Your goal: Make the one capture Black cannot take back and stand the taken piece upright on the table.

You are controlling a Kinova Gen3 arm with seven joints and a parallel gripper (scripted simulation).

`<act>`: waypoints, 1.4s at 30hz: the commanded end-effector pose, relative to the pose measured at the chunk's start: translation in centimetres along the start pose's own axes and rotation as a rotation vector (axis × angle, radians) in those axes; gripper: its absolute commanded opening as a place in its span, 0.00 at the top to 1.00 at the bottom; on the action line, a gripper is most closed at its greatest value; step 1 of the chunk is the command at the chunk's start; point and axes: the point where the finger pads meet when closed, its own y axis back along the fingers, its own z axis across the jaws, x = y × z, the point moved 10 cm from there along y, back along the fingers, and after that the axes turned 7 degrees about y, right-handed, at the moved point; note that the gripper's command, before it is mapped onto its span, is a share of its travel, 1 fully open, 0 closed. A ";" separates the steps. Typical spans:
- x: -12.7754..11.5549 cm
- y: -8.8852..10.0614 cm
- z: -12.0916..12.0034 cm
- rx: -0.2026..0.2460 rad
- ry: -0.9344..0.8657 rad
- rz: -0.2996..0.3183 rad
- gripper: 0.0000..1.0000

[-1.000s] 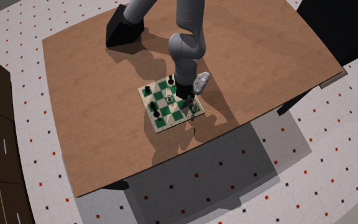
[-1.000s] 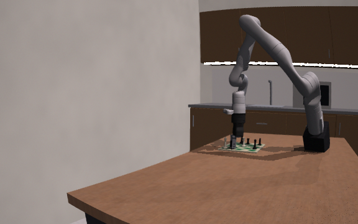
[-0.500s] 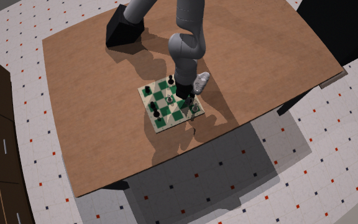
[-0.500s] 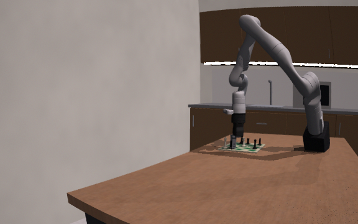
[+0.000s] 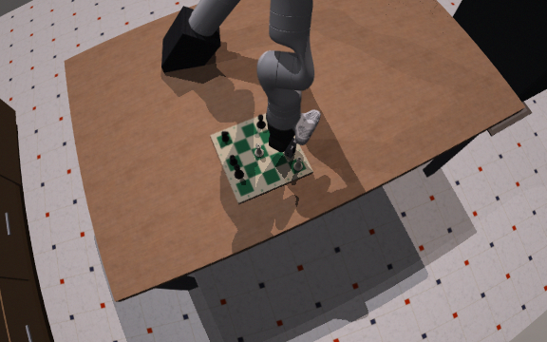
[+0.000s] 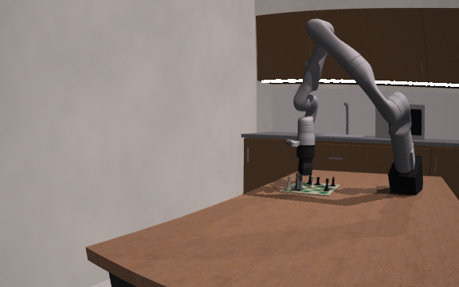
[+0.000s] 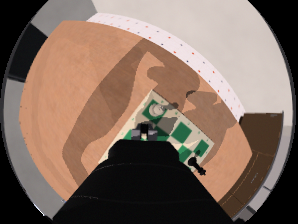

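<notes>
A small green and cream chessboard lies on the wooden table. Several black pieces stand on it, at the far edge and along the left side. White pieces stand near the middle and at the right edge. My gripper is down on the board's right part, shut on a chess piece there. The fingers mostly hide that piece and I cannot tell its colour. In the exterior view the gripper reaches the board's left end. In the wrist view the piece shows just past my fingers.
The arm's black base stands at the table's far side. The board lies close to the table's near right edge. A kitchen counter runs behind the table, and a wall is on the left.
</notes>
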 end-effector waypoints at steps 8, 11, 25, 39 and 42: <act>0.0 0.0 0.0 -0.001 0.000 0.001 1.00; 0.0 0.0 0.0 -0.001 0.000 0.001 1.00; 0.0 0.2 0.0 -0.001 0.000 0.001 1.00; 0.0 5.5 0.0 -0.001 0.000 0.001 1.00; 0.0 7.2 0.0 -0.001 0.000 0.001 1.00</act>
